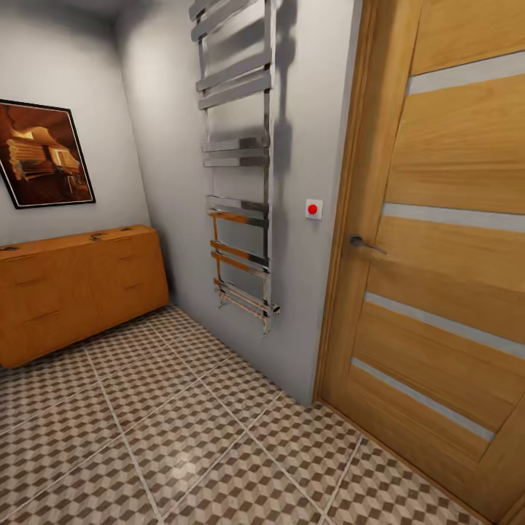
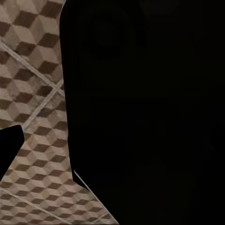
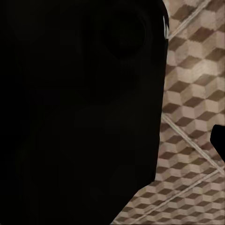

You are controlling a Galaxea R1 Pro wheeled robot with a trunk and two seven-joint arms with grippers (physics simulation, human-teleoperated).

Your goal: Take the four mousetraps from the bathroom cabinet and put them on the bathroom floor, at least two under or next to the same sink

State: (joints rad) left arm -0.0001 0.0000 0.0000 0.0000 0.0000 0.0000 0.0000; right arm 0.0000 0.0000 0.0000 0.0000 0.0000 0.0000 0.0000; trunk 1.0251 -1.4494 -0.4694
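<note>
The cabinet (image 1: 73, 292), low and orange-brown with drawer fronts and slim handles, stands against the back wall at the left of the head view. On its top lie tiny flat things with dark parts, one near the middle (image 1: 96, 235) and one at the left edge (image 1: 9, 249); they look like mousetraps, but are too small to be sure. The cube-patterned bathroom floor (image 1: 182, 437) spreads across the foreground. In both wrist views a large black shape blocks most of the picture, with floor tiles (image 2: 33, 70) (image 3: 197, 93) beside it. A dark tip shows at each view's edge, so the fingers' spacing is unreadable.
A chrome towel radiator (image 1: 237, 160) hangs on the grey wall right of the cabinet. A closed wooden door (image 1: 437, 255) with a lever handle (image 1: 361, 242) stands at the right, a red wall button (image 1: 313, 209) beside it. A framed picture (image 1: 44, 154) hangs above the cabinet.
</note>
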